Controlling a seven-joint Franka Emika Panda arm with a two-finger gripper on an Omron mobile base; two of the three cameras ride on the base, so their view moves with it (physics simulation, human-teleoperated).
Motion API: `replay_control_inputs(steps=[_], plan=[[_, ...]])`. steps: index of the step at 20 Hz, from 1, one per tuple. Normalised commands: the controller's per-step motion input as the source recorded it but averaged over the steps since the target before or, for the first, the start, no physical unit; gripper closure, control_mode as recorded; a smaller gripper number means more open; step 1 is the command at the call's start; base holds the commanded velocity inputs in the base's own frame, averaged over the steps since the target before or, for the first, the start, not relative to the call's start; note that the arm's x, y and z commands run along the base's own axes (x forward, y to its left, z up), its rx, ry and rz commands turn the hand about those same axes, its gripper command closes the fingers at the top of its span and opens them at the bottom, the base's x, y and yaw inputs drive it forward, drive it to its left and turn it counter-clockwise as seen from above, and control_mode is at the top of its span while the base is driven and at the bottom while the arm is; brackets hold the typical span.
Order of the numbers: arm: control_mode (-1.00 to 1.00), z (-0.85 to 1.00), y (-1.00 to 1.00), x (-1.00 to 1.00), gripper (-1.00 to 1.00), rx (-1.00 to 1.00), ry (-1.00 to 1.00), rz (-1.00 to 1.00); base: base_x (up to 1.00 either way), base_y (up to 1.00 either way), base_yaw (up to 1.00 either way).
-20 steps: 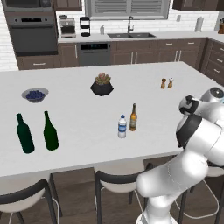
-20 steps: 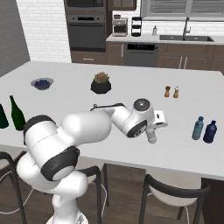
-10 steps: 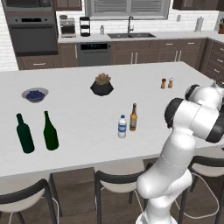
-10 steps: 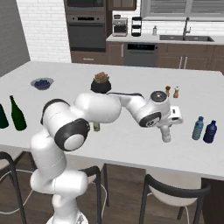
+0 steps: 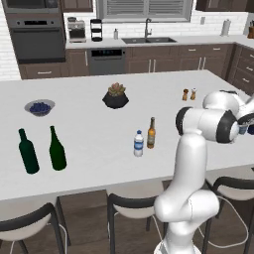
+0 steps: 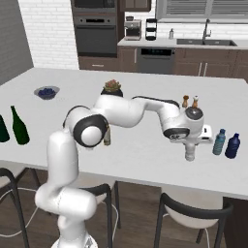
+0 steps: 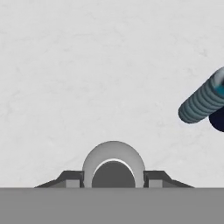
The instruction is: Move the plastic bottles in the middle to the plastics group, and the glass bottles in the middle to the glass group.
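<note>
- Risk, main: I have the tool [image 6: 190, 145] closed narrow on the grey bottle [image 6: 190, 153], gripping near its top. The grip is high on a light, smooth body, so I judge the bottle could swing or slip if I move sideways fast.
- Position: the grey bottle hangs over the right end of the surface [image 6: 135, 160], near the teal bottle [image 6: 219, 142] and the dark blue bottle [image 6: 232, 146], but apart from both. I cannot tell whether its base touches the surface.
- Risk, release: if I let go while the base is off the surface, I expect it to drop and tip. A tipped bottle would probably roll toward the near edge.
- Risk, neighbours: the teal bottle is the nearer one. Sliding further that way with the tool this low could knock it into the dark blue one behind.
- Orientation: the long axis of the grey bottle is vertical, cap up and base down. In the hand view I look straight down that axis, so it reads as a round grey disc [image 7: 113, 157] between the fingertips.
- Remaining: the labelled bottle [image 5: 138, 144] and the amber bottle [image 5: 151, 133] stand upright mid-surface, just beside each other. The amber one must go to the green bottles [image 5: 57, 149] at the far left. That is a long carry, so the same slip risk applies.
</note>
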Motion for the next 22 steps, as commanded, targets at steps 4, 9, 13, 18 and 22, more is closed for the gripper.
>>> replay_control_inputs(steps=[4,9,13,18,22], plan=[[-1.0,-0.08,-0.3,0.29,1.0,0.03,0.0,-0.04,0.0,0.0,0.0],[-1.0,-0.08,-0.26,0.27,1.0,0.01,0.0,-0.04,0.0,0.0,0.0],[-1.0,-0.11,-0.1,0.29,1.0,0.0,0.0,-0.03,0.0,0.0,0.0],[-1.0,-0.37,0.04,0.16,1.0,0.0,0.0,-0.06,0.0,0.0,0.0],[-1.0,-0.41,0.01,0.26,1.0,0.0,0.0,-0.06,0.0,0.0,0.0]])
